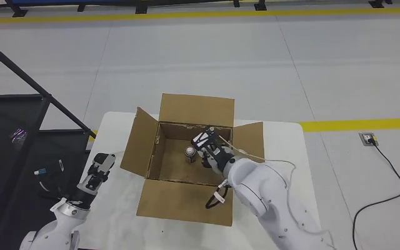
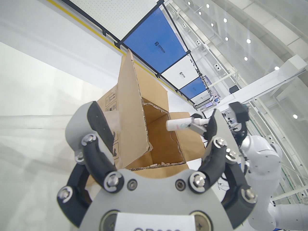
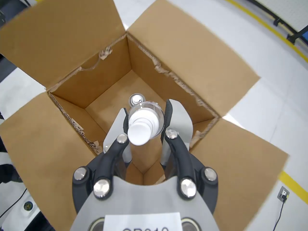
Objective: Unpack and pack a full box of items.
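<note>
Bottle, white with a clear shoulder, is pinched between the pads of my right gripper, with its cap pointing back at the wrist camera. I see it held over the opening of the cardboard box, whose four flaps are folded out. Beneath it, a silver-topped can stands upright on the box floor. My left gripper is spread wide with nothing between its fingers. It sits over the white table, just beside the box's left flap.
</note>
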